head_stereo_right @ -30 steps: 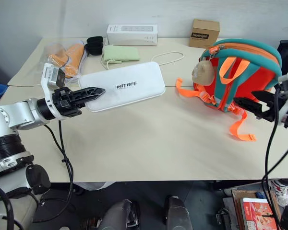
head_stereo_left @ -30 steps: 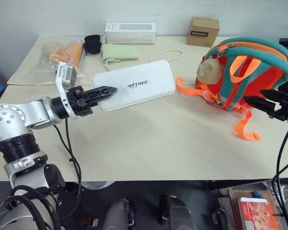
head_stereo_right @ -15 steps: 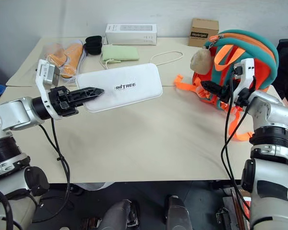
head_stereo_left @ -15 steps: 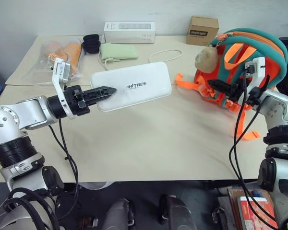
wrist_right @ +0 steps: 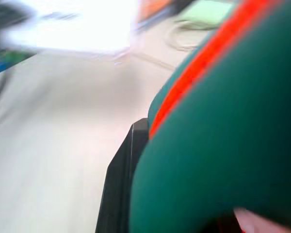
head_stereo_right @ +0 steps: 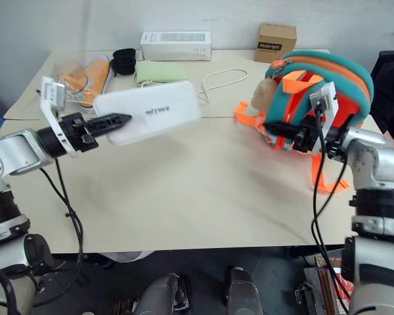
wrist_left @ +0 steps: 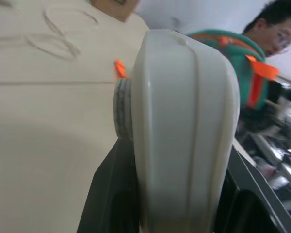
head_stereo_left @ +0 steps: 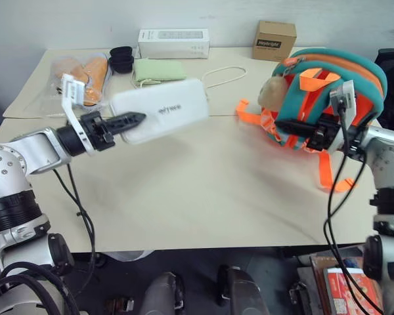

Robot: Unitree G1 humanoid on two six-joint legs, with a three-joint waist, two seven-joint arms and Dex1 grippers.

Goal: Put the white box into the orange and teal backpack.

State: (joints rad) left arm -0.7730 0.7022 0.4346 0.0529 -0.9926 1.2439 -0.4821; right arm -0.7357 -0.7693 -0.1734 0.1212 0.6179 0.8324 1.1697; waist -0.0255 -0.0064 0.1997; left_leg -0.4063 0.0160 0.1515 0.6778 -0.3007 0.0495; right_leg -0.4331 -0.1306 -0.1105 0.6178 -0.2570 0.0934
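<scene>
The white box (head_stereo_left: 164,113) hangs tilted above the table, and my left gripper (head_stereo_left: 132,119) is shut on its left end. In the left wrist view the box's rounded end (wrist_left: 184,121) sits between the black fingers (wrist_left: 111,194). The orange and teal backpack (head_stereo_left: 354,79) stands at the right of the table with a beige plush charm (head_stereo_left: 274,94) on its front. My right gripper (head_stereo_left: 294,125) is shut on the backpack's teal edge (wrist_right: 223,145) at its front. Orange straps (head_stereo_left: 249,113) trail onto the table toward the box.
Along the back edge lie a long white carton (head_stereo_left: 173,43), a brown cardboard box (head_stereo_left: 274,40), a green pouch (head_stereo_left: 159,70), black cups (head_stereo_left: 121,59) and a plastic bag of orange items (head_stereo_left: 85,72). A white cord (head_stereo_left: 223,75) loops behind the box. A person (wrist_left: 276,24) sits beyond the backpack.
My left gripper has moved the white box, already held above the table, a little left. My right gripper swung left onto the backpack and shut on its teal edge; the backpack shifted.
</scene>
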